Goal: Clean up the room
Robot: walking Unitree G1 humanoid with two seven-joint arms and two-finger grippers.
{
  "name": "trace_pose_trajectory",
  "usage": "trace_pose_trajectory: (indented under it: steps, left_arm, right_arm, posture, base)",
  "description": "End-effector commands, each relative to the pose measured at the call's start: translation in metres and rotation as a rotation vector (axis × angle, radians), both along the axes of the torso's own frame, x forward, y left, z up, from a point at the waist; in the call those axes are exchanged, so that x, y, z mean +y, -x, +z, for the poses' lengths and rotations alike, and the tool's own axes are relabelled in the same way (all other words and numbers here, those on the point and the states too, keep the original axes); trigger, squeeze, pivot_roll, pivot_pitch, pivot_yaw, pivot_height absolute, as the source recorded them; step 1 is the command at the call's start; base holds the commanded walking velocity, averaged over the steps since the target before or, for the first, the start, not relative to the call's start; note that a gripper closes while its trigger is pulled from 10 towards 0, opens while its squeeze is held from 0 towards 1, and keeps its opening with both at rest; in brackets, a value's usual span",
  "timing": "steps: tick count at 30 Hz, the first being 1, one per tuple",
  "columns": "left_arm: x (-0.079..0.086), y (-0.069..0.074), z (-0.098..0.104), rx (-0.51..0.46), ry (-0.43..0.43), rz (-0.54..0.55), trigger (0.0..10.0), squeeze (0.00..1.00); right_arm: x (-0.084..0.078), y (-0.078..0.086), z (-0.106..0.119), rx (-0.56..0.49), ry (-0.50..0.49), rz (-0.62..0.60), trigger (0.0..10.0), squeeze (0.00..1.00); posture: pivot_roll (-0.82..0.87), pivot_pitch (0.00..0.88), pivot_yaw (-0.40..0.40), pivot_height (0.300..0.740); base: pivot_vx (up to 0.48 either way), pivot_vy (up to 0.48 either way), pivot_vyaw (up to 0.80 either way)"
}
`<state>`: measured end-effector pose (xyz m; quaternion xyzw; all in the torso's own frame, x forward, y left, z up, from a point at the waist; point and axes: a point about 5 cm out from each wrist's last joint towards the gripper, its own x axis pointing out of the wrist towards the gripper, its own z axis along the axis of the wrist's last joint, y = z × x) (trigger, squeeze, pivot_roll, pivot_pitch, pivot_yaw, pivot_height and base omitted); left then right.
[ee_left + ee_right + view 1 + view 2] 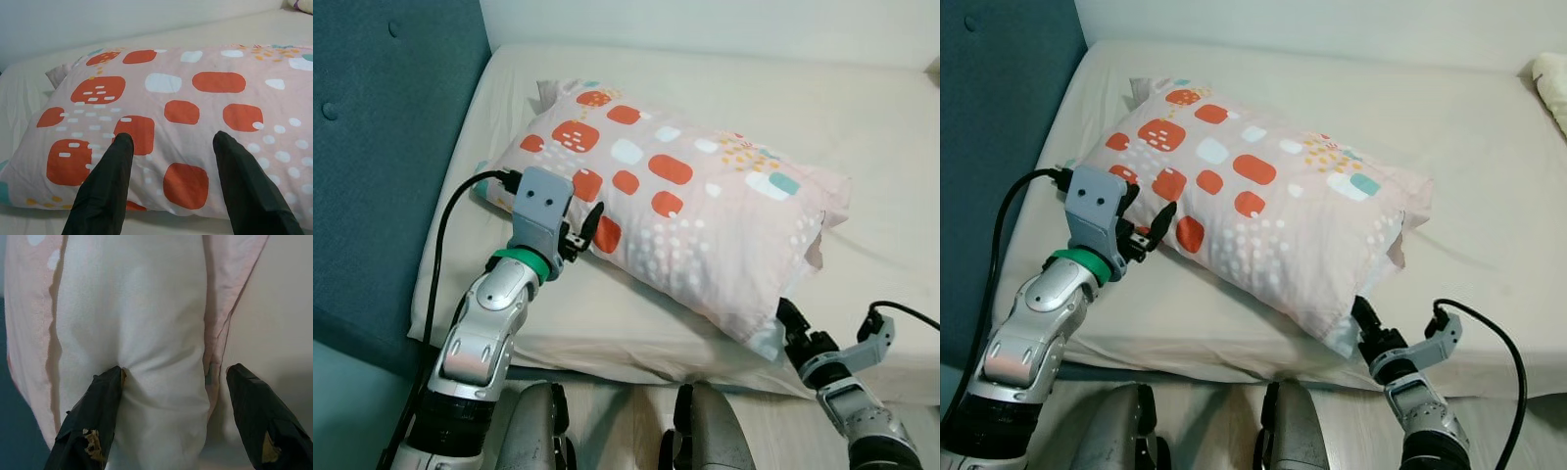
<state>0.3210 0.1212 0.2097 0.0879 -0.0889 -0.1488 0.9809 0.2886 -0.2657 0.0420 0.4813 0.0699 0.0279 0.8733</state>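
Pillow: a pink pillow (675, 211) with orange, white and teal patches lies slantwise on the cream bed (862, 127), one end near the blue headboard (382, 147), the other toward the bed's front edge.
Left claw: the left gripper (587, 230) sits at the pillow's headboard end, against its near side. In its wrist view the two black fingers (105, 188) stand wide apart, tips at the patterned cover with nothing pinched between them.
Right claw: the right gripper (1363, 315) is at the pillow's low front corner. Its wrist view shows the fingers (93, 423) spread wide, one pressing into the white inner cushion, the other apart from it over the sheet.
Cables: a black cable (445, 230) loops off the left wrist.
Far corner: another cushion (1552, 83) peeks in.
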Motion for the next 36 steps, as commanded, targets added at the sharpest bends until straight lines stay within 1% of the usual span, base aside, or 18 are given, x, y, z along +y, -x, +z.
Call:
trace_pose_trajectory:
  steps: [1, 2, 3, 6, 7, 8, 9, 11, 13, 19, 33, 35, 36]
  left_arm:
    - [-0.002, 0.000, -0.002, 0.001, -0.006, 0.000, 10.0, 0.00]
    - [-0.002, 0.000, 0.000, -0.003, -0.003, 0.002, 10.0, 0.00]
    - [-0.002, 0.000, 0.000, -0.004, -0.001, 0.003, 10.0, 0.00]
    - [-0.001, 0.000, 0.000, -0.005, 0.000, 0.004, 10.0, 0.00]
    - [-0.001, 0.000, 0.000, -0.005, 0.000, 0.005, 10.0, 0.00]
    - [-0.001, 0.000, 0.000, -0.005, 0.000, 0.005, 10.0, 0.00]
    - [-0.001, 0.000, 0.000, -0.006, 0.000, 0.005, 10.0, 0.00]
    - [-0.002, 0.000, 0.000, -0.006, 0.001, 0.005, 10.0, 0.00]
    - [-0.002, 0.000, 0.001, -0.009, 0.002, 0.005, 10.0, 0.00]
    - [-0.002, 0.000, 0.001, -0.009, 0.003, 0.007, 10.0, 0.00]
    - [-0.002, -0.001, 0.003, -0.013, 0.005, 0.007, 10.0, 0.00]
    - [-0.002, -0.001, 0.002, -0.013, 0.005, 0.008, 10.0, 0.00]
    - [-0.001, -0.001, 0.005, -0.024, 0.013, 0.015, 10.0, 0.00]
  right_arm:
    - [0.005, 0.001, -0.004, 0.014, -0.010, 0.037, 10.0, 0.00]
    - [0.013, -0.005, 0.000, -0.009, -0.016, 0.094, 10.0, 0.00]
    - [0.015, -0.008, 0.001, -0.010, -0.014, 0.109, 10.0, 0.00]
    - [0.017, -0.010, 0.002, -0.009, -0.012, 0.116, 10.0, 0.00]
    - [0.018, -0.012, 0.003, -0.003, -0.009, 0.120, 5.0, 0.00]
    - [0.018, -0.012, 0.003, -0.003, -0.009, 0.120, 5.0, 0.00]
    - [0.020, -0.014, 0.002, 0.007, -0.003, 0.126, 0.0, 0.00]
    - [0.022, -0.015, 0.003, 0.007, -0.002, 0.138, 0.0, 0.00]
    - [0.025, -0.018, 0.005, -0.009, -0.022, 0.155, 0.0, 0.00]
    - [0.028, -0.017, 0.004, -0.009, -0.039, 0.170, 0.0, 0.00]
    - [0.025, -0.016, 0.000, 0.027, -0.032, 0.145, 0.0, 0.00]
    - [0.027, -0.015, -0.002, 0.043, -0.025, 0.159, 0.0, 0.00]
    - [0.034, -0.018, -0.001, 0.047, -0.016, 0.201, 0.0, 0.00]
  posture:
    - [0.13, 0.181, 0.019, 0.615]
    - [0.14, 0.185, 0.019, 0.615]
    - [0.14, 0.185, 0.019, 0.615]
    - [0.14, 0.185, 0.019, 0.615]
    - [0.14, 0.185, 0.019, 0.615]
    - [0.14, 0.185, 0.019, 0.615]
    - [0.14, 0.185, 0.019, 0.615]
    - [0.14, 0.185, 0.019, 0.615]
    - [0.14, 0.185, 0.019, 0.615]
    - [0.15, 0.187, 0.019, 0.615]
    - [0.14, 0.183, 0.020, 0.615]
    - [0.14, 0.176, 0.018, 0.615]
    - [0.14, 0.176, 0.018, 0.615]
  base:
    - [0.000, 0.000, 0.00]
    - [0.000, 0.000, 0.00]
    - [0.000, 0.000, 0.00]
    - [0.000, 0.000, 0.00]
    - [0.000, 0.000, 0.00]
    - [0.000, 0.000, 0.00]
    - [0.000, 0.000, 0.00]
    - [0.000, 0.000, 0.00]
    - [0.000, 0.000, 0.00]
    - [0.000, 0.000, 0.00]
    - [0.000, 0.000, 0.00]
    - [0.000, 0.000, 0.00]
    - [0.000, 0.000, 0.00]
